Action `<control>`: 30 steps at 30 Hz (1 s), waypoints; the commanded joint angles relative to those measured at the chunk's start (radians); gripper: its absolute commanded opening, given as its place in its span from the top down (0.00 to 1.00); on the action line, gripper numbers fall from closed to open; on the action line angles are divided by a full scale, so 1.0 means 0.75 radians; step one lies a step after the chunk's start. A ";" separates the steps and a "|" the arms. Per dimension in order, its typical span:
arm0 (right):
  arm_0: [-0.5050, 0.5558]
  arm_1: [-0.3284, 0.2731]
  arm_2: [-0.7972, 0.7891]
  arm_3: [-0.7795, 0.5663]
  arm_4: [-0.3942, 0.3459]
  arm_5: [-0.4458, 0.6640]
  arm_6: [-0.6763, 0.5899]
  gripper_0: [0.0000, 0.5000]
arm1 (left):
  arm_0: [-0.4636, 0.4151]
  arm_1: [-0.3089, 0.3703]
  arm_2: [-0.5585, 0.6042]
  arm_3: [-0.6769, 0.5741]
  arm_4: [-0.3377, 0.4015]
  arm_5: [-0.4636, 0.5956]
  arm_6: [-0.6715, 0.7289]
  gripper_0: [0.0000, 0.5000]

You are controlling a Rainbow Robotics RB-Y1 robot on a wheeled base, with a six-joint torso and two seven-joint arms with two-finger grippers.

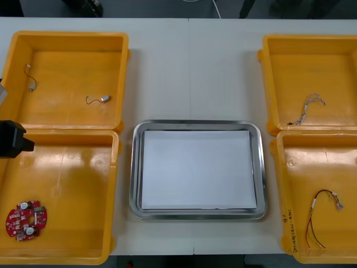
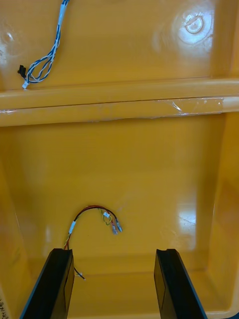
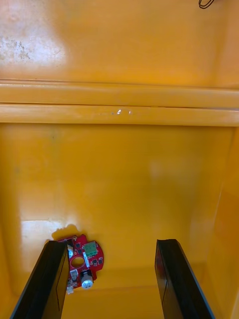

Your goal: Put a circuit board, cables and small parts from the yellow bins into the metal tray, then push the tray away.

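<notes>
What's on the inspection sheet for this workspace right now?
Surface: light table with four yellow bins at its sides.
Job's things: metal tray in the middle, white inside, nothing in it; red circuit board in the near left bin; two small metal parts in the far left bin.
Clutter: nothing seen.
Grippers: left tool open over the near left bin, board beside one finger; right tool open over the near right bin.
Cables: blue and white cable in the far right bin; red and yellow cable in the near right bin.
Surroundings: dark floor beyond the far edge.
</notes>
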 commanded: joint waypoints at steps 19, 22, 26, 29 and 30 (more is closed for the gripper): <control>0.015 -0.059 -0.045 -0.011 -0.004 0.005 -0.057 0.06 | 0.022 0.051 -0.015 -0.042 0.001 0.008 -0.124 0.00; 0.015 -0.059 -0.045 -0.011 -0.004 0.005 -0.057 0.07 | 0.022 0.051 -0.015 -0.042 0.001 0.008 -0.124 0.00; 0.015 -0.059 -0.045 -0.011 -0.004 0.005 -0.057 0.07 | 0.022 0.051 -0.015 -0.042 0.001 0.008 -0.124 0.00; 0.015 -0.059 -0.045 -0.011 -0.004 0.005 -0.057 0.06 | 0.022 0.051 -0.015 -0.042 0.001 0.008 -0.124 0.00; 0.015 -0.059 -0.045 -0.011 -0.004 0.005 -0.057 0.07 | 0.022 0.051 -0.015 -0.042 0.001 0.008 -0.124 0.00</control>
